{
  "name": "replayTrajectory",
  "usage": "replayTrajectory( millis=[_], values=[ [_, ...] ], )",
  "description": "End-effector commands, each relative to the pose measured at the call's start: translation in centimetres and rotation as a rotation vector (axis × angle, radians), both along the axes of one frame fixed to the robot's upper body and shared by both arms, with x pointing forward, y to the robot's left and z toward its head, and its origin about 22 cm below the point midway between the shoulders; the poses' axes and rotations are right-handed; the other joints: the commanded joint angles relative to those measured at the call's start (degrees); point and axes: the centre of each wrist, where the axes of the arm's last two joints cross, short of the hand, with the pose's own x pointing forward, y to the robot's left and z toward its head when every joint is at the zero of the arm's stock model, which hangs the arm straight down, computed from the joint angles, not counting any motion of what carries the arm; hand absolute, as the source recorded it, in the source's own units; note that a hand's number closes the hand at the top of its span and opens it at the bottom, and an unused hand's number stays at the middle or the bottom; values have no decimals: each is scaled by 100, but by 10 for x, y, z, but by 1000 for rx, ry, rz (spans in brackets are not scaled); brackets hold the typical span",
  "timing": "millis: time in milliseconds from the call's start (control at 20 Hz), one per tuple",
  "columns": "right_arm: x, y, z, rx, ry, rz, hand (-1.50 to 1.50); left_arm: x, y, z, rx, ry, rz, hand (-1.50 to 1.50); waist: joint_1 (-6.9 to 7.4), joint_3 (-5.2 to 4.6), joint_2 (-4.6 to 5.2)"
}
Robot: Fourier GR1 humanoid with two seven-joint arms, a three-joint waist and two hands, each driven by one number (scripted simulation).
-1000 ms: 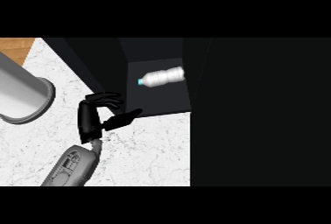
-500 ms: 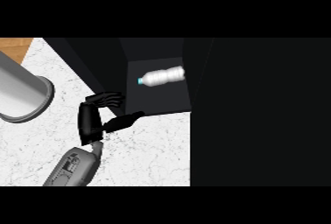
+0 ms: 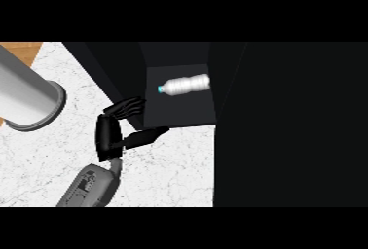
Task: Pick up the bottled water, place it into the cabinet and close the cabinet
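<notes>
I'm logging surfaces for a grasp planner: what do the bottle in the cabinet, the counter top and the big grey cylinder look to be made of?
The small clear ribbed water bottle with a teal cap looks like glossy thin plastic, judging by its pale ridges. The white counter top looks like polished marble or similar stone, with fine grey veins. The large grey cylinder seems brushed metal, with a soft lengthwise sheen.

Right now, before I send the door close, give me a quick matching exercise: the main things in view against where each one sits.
Things:
1. clear plastic water bottle with a teal cap
2. grey metal cylinder
3. black left hand
4. white marble counter

Places:
A. at the view's left edge
B. lying on its side inside the dark cabinet
C. under the forearm, pale and veined
D. at the cabinet's front edge, empty

Pairs: 1-B, 2-A, 3-D, 4-C
</notes>
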Motion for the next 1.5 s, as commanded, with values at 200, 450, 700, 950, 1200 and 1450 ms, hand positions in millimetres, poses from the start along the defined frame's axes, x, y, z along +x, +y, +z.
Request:
replayTrajectory(
  millis=[200,450,700,950,1200,1450],
  values=[
    [-10,13,30,-9,-20,-48,-150,9,-86,42,-176,-146,-365,-150,188,15,-4],
    [-28,19,43,-24,10,-52,-150,-7,-86,23,-238,-137,-380,-150,272,25,-28],
    [-10,27,40,-18,-25,-97,-150,-44,-92,21,-314,-155,-432,-150,446,27,-25],
    [-14,16,33,-53,10,-56,150,-79,-92,-6,-361,-121,-523,150,421,30,-29],
    [-24,21,32,-92,38,60,150,-86,-51,-2,-302,-99,-553,150,384,33,-47],
    [-22,27,34,-114,37,95,150,-110,-12,-2,-288,-110,-546,150,425,30,-46]
  ],
)
